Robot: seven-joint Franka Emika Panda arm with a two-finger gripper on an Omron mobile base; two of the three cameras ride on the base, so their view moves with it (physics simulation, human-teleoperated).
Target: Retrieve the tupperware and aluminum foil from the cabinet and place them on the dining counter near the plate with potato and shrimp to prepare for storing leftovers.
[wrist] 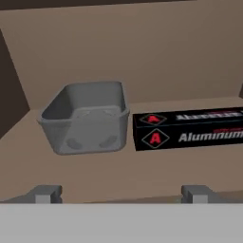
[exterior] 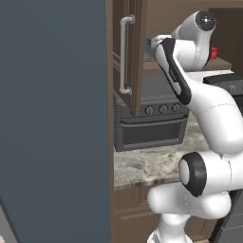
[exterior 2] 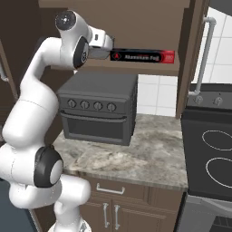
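Observation:
In the hand view the grey tupperware (wrist: 85, 118) stands upright on the cabinet shelf (wrist: 118, 171), left of centre. Right beside it, a small gap apart, lies the black aluminum foil box (wrist: 190, 130) lengthwise. My gripper (wrist: 121, 194) is open at the shelf's front edge, short of both, with nothing between its fingertips (wrist: 45, 193). From the right base view the gripper (exterior 2: 108, 46) reaches into the open cabinet (exterior 2: 149, 67) at the left end of the foil box (exterior 2: 142, 56); the hand partly hides the tub. The dining counter, plate, potato and shrimp are out of view.
The cabinet door (exterior 2: 195, 54) stands open on the right, bar handle (exterior 2: 204, 59) outward. A dark toaster oven (exterior 2: 97, 108) sits on the marble worktop (exterior 2: 145, 156) under the shelf. A black stove (exterior 2: 210, 149) is to the right; a tall grey-blue panel (exterior: 52, 118) stands at the left.

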